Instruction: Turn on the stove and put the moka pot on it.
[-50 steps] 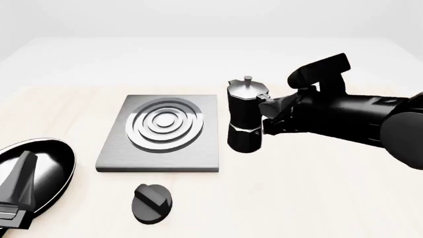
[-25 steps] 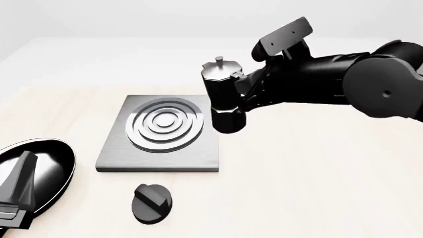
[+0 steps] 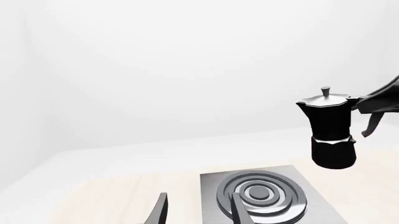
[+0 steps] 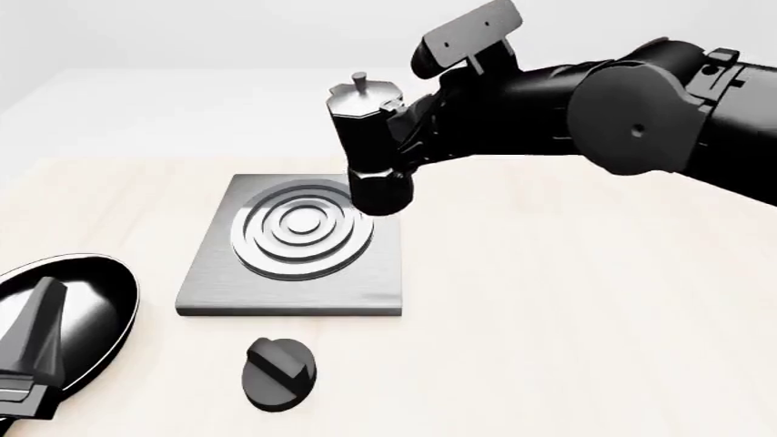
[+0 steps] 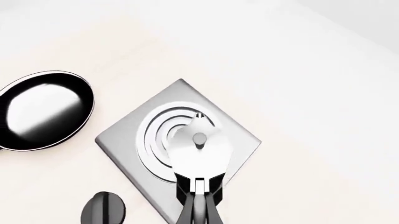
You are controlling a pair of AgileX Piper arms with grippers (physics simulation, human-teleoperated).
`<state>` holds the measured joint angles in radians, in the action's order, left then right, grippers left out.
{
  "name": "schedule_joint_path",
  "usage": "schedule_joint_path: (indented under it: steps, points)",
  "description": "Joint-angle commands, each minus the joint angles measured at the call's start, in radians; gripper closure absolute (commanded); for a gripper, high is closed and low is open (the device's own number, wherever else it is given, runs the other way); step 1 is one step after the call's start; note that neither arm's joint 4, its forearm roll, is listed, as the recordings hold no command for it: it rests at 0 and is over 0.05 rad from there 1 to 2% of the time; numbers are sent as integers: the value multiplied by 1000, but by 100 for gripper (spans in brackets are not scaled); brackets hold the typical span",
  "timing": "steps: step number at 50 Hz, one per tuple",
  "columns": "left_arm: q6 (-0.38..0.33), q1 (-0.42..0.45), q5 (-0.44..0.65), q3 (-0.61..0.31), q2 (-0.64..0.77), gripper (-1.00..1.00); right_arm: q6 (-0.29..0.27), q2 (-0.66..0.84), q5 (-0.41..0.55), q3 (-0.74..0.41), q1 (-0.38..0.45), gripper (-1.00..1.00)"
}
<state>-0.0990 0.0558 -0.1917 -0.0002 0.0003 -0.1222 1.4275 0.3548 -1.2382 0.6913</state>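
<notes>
The moka pot (image 4: pixel 370 146) hangs in the air in the right tool (image 4: pixel 407 137), clamped by its handle side, and it sits over the right rear corner of the stove plate (image 4: pixel 297 244) rather than over the middle. That offset is what the coming move turns on: the concentric rings (image 4: pixel 301 228) lie to the left of the pot and a little nearer the arms, and below it. The right wrist view agrees, with the pot's silver lid (image 5: pixel 198 144) covering only one side of the rings (image 5: pixel 159 135). The pot stays upright, its long axis vertical, clear of the plate with open air beneath its base.

The pot is black and faceted, pinched at the waist, with a silver lid, a small top knob and a spout pointing away from the tool.

The round black knob (image 4: pixel 278 372) lies on the table just in front of the plate, apart from it. The left tool (image 4: pixel 31 355) hovers over the frying pan (image 4: pixel 85 300) at the near left, and is the nearer one to the knob; its fingers appear slightly parted with nothing between them.
</notes>
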Motion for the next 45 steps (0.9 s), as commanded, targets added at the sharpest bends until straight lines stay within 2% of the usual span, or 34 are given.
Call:
schedule_joint_path:
  steps: [1, 28, 45]
  points:
    - [-1, -2, 0, 0, 0, -100, 19, 38, -35, -69, 23, 100]
    - [-5, -3, 7, 0, 0, -100, 37, 114, -127, -131, 55, 100]
    - [-3, -6, 12, 0, 0, -100, 99, 166, -216, -149, 75, 100]
